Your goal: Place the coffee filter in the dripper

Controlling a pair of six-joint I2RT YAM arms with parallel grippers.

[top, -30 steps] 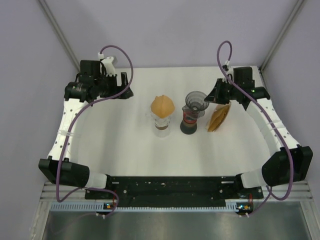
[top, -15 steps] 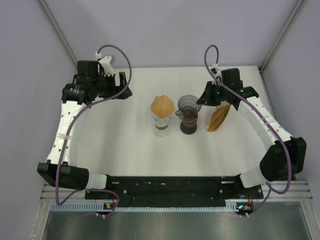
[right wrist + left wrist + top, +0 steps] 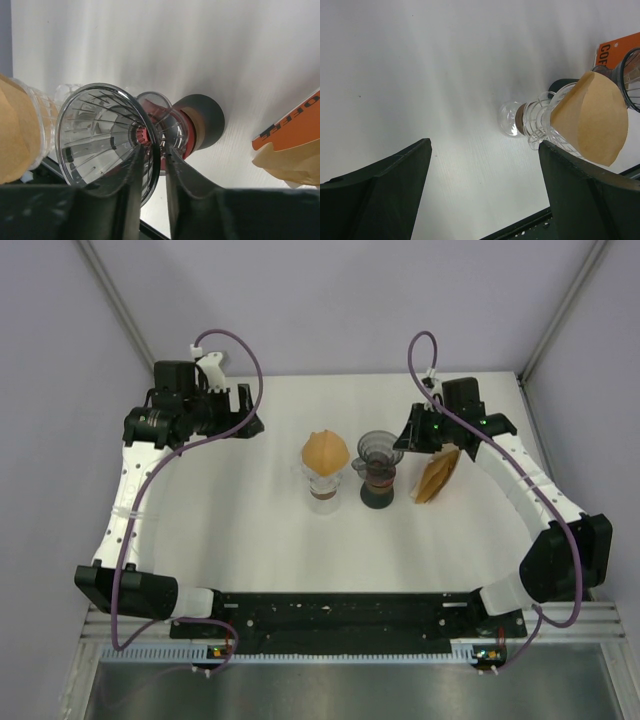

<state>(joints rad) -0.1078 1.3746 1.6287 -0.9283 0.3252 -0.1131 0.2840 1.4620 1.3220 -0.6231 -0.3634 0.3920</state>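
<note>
My right gripper (image 3: 403,445) is letting go of the rim of a smoky clear dripper (image 3: 378,448), one finger inside the cone and one outside. In the right wrist view the dripper (image 3: 100,135) sits on the mouth of a dark server with a red band (image 3: 200,122). A brown paper filter (image 3: 325,450) sits in a second clear dripper on a glass carafe just left of it, also in the left wrist view (image 3: 590,117). My left gripper (image 3: 252,425) is open and empty at the far left; its view (image 3: 485,185) shows bare table between the jaws.
An orange pack of brown filters (image 3: 438,476) lies on the table right of the server, also in the right wrist view (image 3: 292,140). The white table (image 3: 220,520) is walled at the back and sides. The black base rail runs along the near edge.
My right gripper has carried the smoky dripper left and down over the dark server. In the last half second it barely moved. The left arm has stayed still.
</note>
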